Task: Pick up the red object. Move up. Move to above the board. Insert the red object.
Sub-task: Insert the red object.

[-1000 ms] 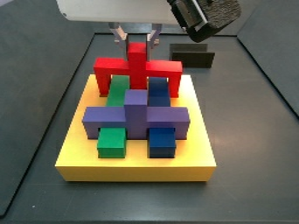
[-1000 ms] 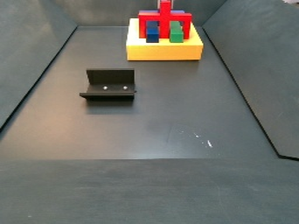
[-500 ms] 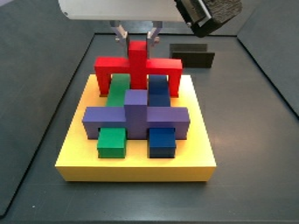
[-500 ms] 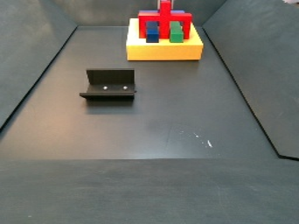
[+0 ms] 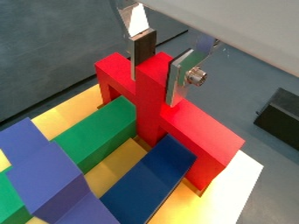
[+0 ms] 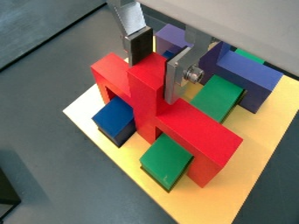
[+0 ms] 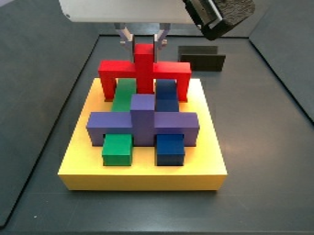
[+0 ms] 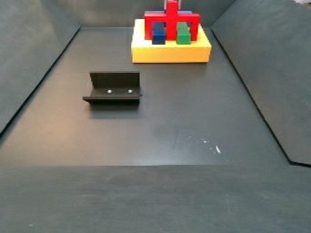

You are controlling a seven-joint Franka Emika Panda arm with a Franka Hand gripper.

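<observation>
The red object (image 7: 145, 69) stands at the far end of the yellow board (image 7: 141, 174), its two legs straddling a green bar (image 5: 93, 131) and a blue bar (image 5: 152, 175). In both wrist views its legs reach down to the board's surface (image 6: 246, 188). My gripper (image 5: 160, 79) hangs straight above it. The dark pad (image 5: 142, 48) lies against one side of the upright post, and the silver plate (image 5: 181, 77) lies against the opposite side. It is shut on the red object (image 6: 187, 131). In a side view the board (image 8: 170, 55) is far back, with the red object (image 8: 170, 16) on it.
A purple cross-shaped block (image 7: 143, 121) fills the board's middle, with a green block (image 7: 117, 149) and a blue block (image 7: 171, 149) in front of it. The dark fixture (image 8: 115, 88) stands on the grey floor, apart from the board, and also appears behind it (image 7: 203, 61).
The dark camera body on the wrist has shifted slightly up and to the right in a side view. The red object and the fingers have barely moved.
</observation>
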